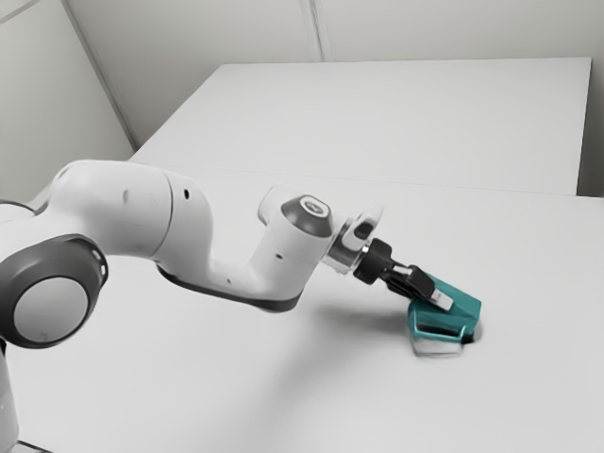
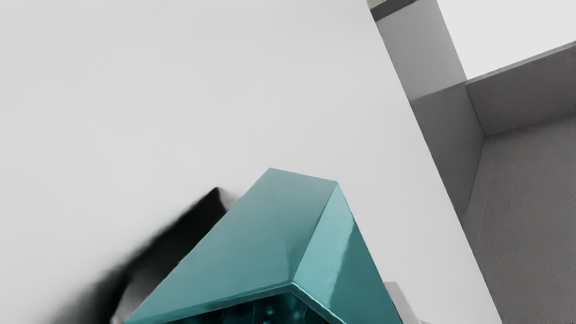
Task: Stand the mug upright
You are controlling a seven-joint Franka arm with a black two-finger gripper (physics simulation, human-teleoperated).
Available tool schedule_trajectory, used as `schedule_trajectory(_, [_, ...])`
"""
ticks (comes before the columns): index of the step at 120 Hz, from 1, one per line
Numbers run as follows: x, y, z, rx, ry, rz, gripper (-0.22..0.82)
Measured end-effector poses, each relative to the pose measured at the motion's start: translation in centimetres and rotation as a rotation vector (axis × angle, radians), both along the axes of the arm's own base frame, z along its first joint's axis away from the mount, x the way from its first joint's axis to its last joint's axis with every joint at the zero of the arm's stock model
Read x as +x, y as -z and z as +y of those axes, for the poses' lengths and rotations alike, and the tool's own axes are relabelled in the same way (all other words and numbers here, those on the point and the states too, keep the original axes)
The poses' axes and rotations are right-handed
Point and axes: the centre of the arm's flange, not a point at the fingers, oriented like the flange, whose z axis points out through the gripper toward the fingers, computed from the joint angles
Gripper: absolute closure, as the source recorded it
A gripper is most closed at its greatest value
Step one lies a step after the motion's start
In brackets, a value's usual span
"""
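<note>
1. Exterior view: the mug [image 1: 464, 300] is tipped over, not upright, on or just above the surface [image 1: 533, 396]. I can't tell if it's fully resting. It's well in from the surface's far edge.
2. Same view: the tool [image 1: 440, 301] is right at the mug, looks like touching. Open, closed or gripping it? Honestly can't tell.
3. Wrist view: the mug's open end, with its rim [image 2: 292, 284], faces the tool, and the narrower end points away. It sits inside the surface's straight edge, dark shadow [image 2: 175, 243] alongside.
4. My guess on handling: stiff, fairly light, a bit slippery given that gloss, maybe chippable. I'd hold two opposite flat sides near the rim, gently.
</note>
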Motion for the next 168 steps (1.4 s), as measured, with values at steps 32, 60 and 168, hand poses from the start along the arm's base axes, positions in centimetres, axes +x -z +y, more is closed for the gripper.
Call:
schedule_trajectory(32, [0.3,-6.1,1.1,0.013,0.025,-0.113,0.75])
schedule_trajectory(60, [0.8,-10.6,4.4,0.179,0.115,-0.224,0.76])
schedule_trajectory(168, [-2.1,-14.6,17.7,0.798,0.186,-0.136,0.76])
